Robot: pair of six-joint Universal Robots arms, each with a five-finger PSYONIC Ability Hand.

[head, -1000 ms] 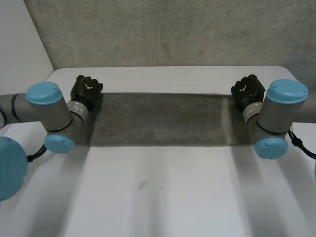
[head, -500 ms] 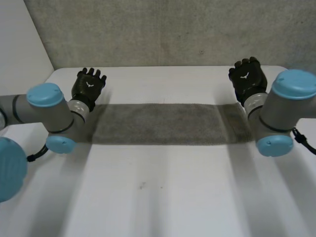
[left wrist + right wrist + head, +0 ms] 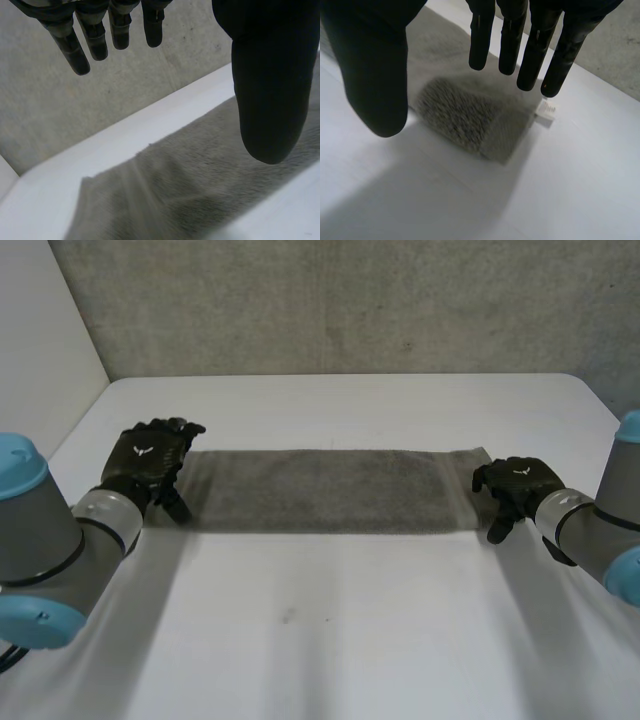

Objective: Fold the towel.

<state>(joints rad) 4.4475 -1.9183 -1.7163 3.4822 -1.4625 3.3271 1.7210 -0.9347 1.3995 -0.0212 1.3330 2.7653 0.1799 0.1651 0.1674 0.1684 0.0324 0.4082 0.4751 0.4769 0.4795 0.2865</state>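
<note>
We see a white bench [image 3: 340, 640] backed by a rough grey wall [image 3: 330, 300], with a pale panel [image 3: 40, 330] along its left side and a small dark speck [image 3: 288, 617] on the bare surface nearer the camera. The grey towel [image 3: 330, 490] lies flat on the bench as a long, narrow strip running from side to side, apart from the wall. The left hand [image 3: 150, 455] is over the strip's left end. In its wrist view its fingers [image 3: 75, 50] are straight and wide of the thumb, raised above the cloth and holding nothing. The right hand [image 3: 517, 483] is just beside the right end. Its fingers [image 3: 535, 55] hang straight and wide of the thumb above the towel's thick, layered end, also holding nothing. A small white label [image 3: 547, 109] sticks out at that end's corner and rests on the bench.
</note>
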